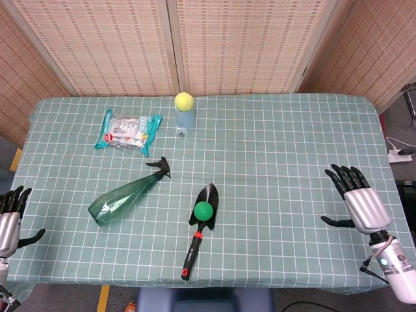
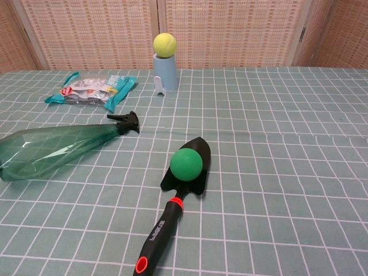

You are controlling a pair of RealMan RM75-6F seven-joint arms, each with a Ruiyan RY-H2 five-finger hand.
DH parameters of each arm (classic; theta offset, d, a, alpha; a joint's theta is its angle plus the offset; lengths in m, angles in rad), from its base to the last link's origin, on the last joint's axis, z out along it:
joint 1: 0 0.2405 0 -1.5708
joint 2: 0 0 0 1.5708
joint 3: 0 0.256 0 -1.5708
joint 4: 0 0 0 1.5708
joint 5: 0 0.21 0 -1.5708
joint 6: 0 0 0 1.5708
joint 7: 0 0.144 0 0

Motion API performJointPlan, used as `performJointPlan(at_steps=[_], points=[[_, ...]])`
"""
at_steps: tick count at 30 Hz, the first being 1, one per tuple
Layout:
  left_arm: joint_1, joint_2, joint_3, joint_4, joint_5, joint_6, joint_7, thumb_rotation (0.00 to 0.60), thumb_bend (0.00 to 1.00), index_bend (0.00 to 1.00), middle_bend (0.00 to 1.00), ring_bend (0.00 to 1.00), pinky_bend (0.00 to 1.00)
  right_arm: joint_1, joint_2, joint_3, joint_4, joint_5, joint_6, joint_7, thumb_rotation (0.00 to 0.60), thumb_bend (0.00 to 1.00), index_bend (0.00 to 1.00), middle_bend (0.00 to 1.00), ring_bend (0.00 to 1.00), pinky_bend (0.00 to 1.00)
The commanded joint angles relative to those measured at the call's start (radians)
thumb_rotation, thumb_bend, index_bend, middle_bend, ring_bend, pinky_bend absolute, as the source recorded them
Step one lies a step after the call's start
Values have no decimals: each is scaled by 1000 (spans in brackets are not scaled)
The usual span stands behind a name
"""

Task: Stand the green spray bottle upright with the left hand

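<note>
Nearest, the trowel point(image 2: 183, 190) lies beside the green spray bottle point(image 1: 123, 196), whose base points toward the empty, spread-fingered left hand point(image 1: 9, 221), nozzle angled away.

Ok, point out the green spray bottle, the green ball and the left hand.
green spray bottle point(image 1: 120, 200): head view, middle of its clear green body, lying on its side.
green ball point(image 2: 186, 164): chest view, centre of the ball resting on the trowel blade.
left hand point(image 1: 9, 221): head view, back of the hand.
</note>
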Motion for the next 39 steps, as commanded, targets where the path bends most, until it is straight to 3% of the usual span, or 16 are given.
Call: performJointPlan(at_steps=[1,21,26,30,35,39], points=[[1,2,3,-2,-1,-2,3,600,170,0,0,0,0,5,12,-4,-15,18,-29,9,600,0,0,0,0,0],[-6,0,-6,-8,-13,-11,-7,600,171,0,0,0,0,4,17,-8,-23,15,-40,-6,600,0,0,0,0,0],[-37,48,31,-98,59,-64,35,600,171,0,0,0,0,1,19,-8,-20,8,-34,27,600,0,0,0,0,0],[-95,88,-39,-240,14,-55,178,600,170,0,0,0,0,4,23,-13,-19,1,-43,30,600,0,0,0,0,0],[-252,160,-173,-458,-216,-140,391,600,168,0,0,0,0,3,30,-17,-20,-8,-43,49,600,0,0,0,0,0],[-402,145,-266,-559,-469,-153,538,600,167,0,4,0,0,0,37,-19,-16,-18,-38,75,600,0,0,0,0,0]])
